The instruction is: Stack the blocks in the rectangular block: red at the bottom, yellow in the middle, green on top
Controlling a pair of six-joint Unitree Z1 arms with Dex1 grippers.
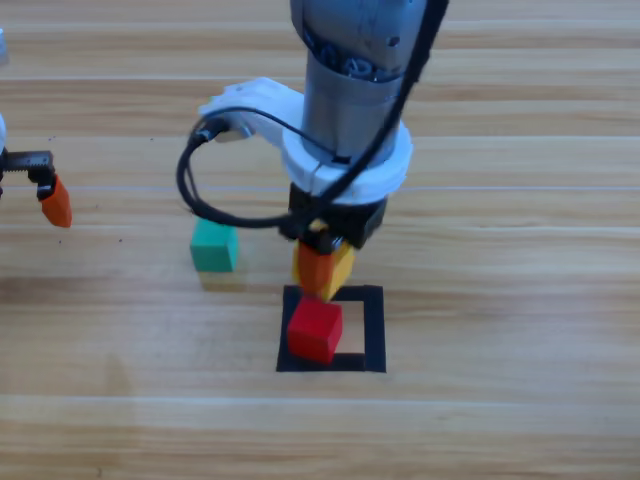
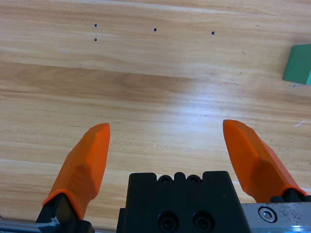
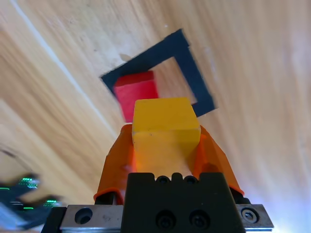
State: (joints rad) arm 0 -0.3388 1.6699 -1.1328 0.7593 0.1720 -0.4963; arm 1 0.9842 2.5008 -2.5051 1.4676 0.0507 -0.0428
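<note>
Towering nearest the overhead lens, the right arm comes down from twelve o'clock, its right gripper (image 1: 322,268) clamped on the yellow cube (image 3: 166,127), held above the table just toward twelve o'clock of the black tape frame (image 1: 372,330). Inside that frame, against its nine o'clock side, sits the red cube (image 1: 316,329). The green cube (image 1: 214,246) rests on bare wood at about ten o'clock from the frame. At nine o'clock the left gripper (image 2: 170,155) waits, jaws spread wide and empty.

Red looks placed; yellow is on its way, green untouched, so roughly a third done. Only the right wrist view shows yellow sitting squarely between the jaws with red beyond it; overhead it is half hidden
</note>
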